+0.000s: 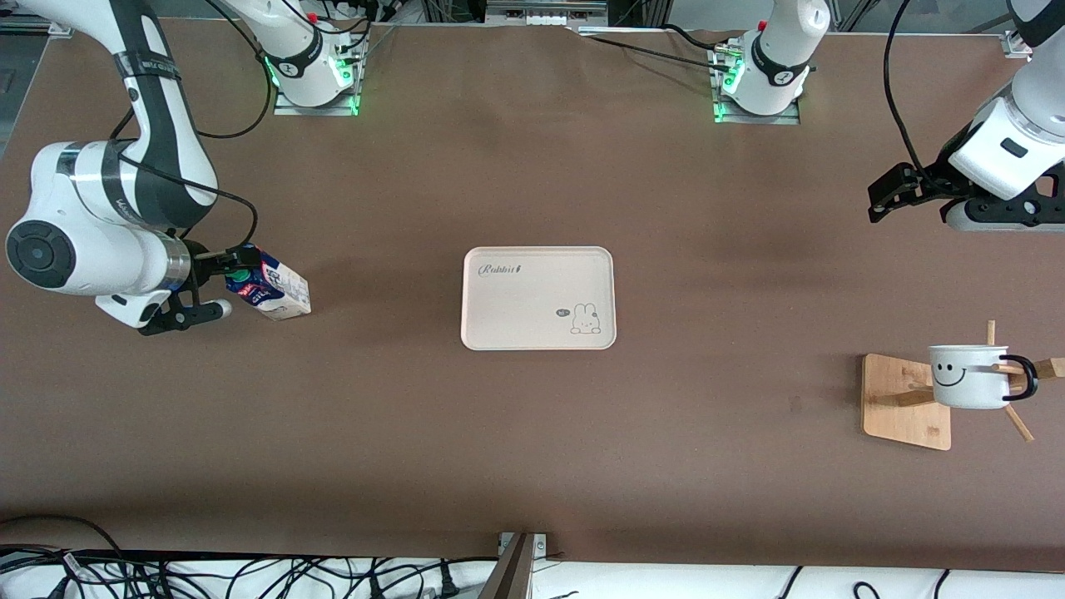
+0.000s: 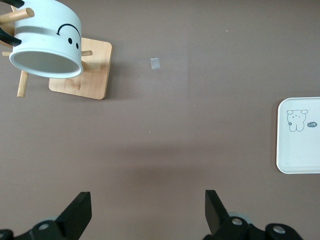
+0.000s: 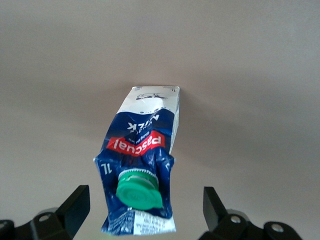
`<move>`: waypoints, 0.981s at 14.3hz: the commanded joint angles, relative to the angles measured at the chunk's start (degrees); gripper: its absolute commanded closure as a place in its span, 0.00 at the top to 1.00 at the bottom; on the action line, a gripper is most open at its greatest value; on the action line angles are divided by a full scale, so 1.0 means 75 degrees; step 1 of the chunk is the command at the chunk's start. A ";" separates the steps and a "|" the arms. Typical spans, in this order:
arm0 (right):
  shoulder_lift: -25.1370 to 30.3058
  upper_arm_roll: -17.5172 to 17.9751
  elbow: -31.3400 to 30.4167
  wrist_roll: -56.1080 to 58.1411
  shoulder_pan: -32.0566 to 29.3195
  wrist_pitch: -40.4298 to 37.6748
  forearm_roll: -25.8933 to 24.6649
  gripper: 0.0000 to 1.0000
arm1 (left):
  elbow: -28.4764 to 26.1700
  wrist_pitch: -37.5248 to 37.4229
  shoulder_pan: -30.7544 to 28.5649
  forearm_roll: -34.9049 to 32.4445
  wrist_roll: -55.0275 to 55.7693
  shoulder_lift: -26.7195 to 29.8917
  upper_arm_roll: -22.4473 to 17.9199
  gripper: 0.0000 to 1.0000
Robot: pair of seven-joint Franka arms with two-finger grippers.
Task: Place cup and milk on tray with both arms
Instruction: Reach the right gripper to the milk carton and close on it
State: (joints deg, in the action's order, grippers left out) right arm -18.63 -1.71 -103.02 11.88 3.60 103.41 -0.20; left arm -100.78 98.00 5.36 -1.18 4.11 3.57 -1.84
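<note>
The milk is upright on the table at the right arm's end, with its green cap toward my right gripper. In the right wrist view the carton has its top between the open fingers of the right gripper, with a gap on each side. The cup hangs on a peg of a bamboo rack at the left arm's end and also shows in the left wrist view. My left gripper is open and empty in the left wrist view, over bare table. The tray lies mid-table and holds nothing.
The bamboo rack base with slanted wooden pegs stands near the left arm's end. A small scrap of tape lies on the table beside the rack. The arm bases stand along the table edge farthest from the front camera.
</note>
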 commanded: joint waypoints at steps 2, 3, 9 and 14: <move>0.0093 -0.0030 -0.0315 0.0186 -0.0012 0.0262 0.0085 1.00 | 0.0183 -0.0199 -0.0035 0.0052 -0.0162 0.0005 -0.0001 1.00; 0.0093 -0.0030 -0.0327 0.0174 -0.0012 0.0262 0.0096 1.00 | 0.0195 -0.0222 -0.0035 0.0052 -0.0150 0.0005 -0.0001 1.00; 0.0093 -0.0054 -0.0397 0.0186 -0.0024 0.0274 0.0108 1.00 | 0.0195 -0.0246 -0.0035 0.0052 -0.0150 0.0005 -0.0001 1.00; 0.0104 -0.0042 -0.0421 0.0186 -0.0024 0.0262 0.0120 0.59 | 0.0195 -0.0246 -0.0035 0.0063 -0.0115 -0.0007 -0.0001 1.00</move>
State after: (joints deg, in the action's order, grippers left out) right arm -18.66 -1.93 -105.04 11.96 3.59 104.65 -0.19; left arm -100.62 97.62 5.34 -1.18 4.11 3.57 -1.87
